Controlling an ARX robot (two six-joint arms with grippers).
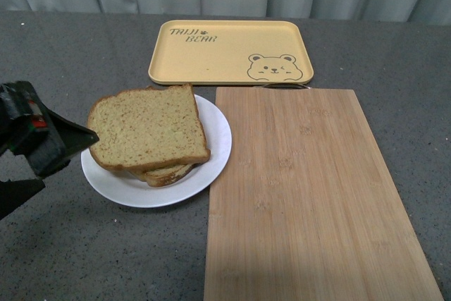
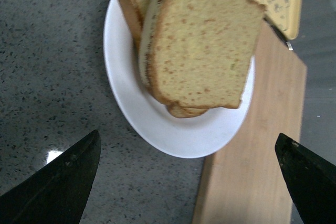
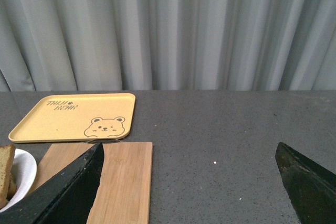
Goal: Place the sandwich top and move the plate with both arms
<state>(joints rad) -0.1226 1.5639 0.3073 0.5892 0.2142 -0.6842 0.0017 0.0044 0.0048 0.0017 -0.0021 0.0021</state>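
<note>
The sandwich top [image 1: 148, 128], speckled brown with darker crust, hides most of the lower slice [image 1: 169, 173] on the plate [image 1: 215, 153]. The left gripper [image 2: 188, 140] and right gripper [image 3: 189, 148] hold their jaws wide apart, empty.

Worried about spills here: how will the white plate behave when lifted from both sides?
The plate looks rigid and glossy, so it probably won't flex but may slip in the fingers. The sandwich top sits skewed on the lower slices, so tilting could slide it off the shallow rim.
</note>
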